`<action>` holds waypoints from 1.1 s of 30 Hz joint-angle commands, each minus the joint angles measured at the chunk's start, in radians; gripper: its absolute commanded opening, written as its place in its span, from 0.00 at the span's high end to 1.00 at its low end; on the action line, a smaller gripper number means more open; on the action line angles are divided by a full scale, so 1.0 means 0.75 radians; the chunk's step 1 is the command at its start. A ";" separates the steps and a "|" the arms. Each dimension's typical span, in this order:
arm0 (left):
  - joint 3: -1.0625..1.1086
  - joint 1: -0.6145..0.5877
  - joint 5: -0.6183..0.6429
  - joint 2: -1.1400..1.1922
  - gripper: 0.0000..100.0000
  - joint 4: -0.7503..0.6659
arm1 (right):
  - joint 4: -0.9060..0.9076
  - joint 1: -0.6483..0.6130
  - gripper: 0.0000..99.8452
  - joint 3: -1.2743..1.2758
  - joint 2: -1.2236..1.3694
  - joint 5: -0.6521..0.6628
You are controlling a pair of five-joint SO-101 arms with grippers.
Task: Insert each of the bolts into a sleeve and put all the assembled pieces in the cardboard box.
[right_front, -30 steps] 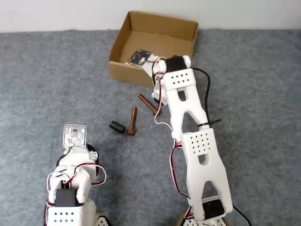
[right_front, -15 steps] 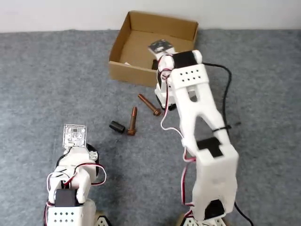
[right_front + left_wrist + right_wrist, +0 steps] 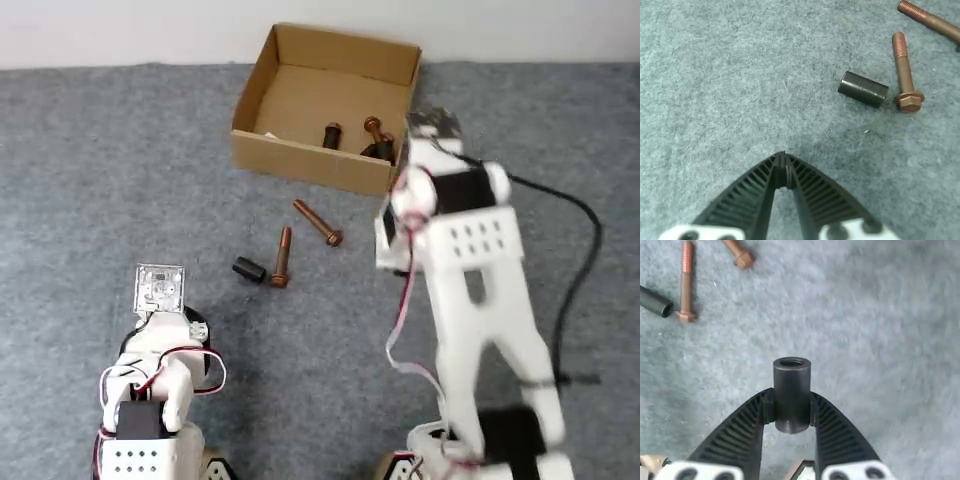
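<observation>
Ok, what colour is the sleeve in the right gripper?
The sleeve is black; the right wrist view shows it best.

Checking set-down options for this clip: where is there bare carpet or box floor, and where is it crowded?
Bare carpet runs left of the cardboard box and the loose sleeve, and again right of the right arm. The box's left half is free. Crowded: between box front and arms, where two bolts lie beside that sleeve.

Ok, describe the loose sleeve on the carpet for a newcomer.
From the brown cardboard box, come toward the arms onto the grey carpet. Two copper-coloured bolts lie there, and beside the nearer one's hex head lies the short black cylindrical sleeve. Unlike them, it is black and stubby.
</observation>
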 commanded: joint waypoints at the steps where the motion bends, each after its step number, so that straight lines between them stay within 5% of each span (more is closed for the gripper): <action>1: -0.091 -0.006 0.014 -0.010 1.00 0.006 | -0.052 0.060 0.99 0.205 -0.289 -0.076; 16: -0.465 -0.002 0.016 0.068 1.00 0.006 | -0.146 0.367 0.99 0.927 -1.048 -0.082; 24: -0.903 0.031 0.016 0.759 1.00 0.018 | -0.159 0.455 0.99 1.039 -1.259 -0.078; 33: -1.382 0.372 0.014 1.416 1.00 0.260 | -0.247 0.465 0.99 1.152 -1.476 -0.076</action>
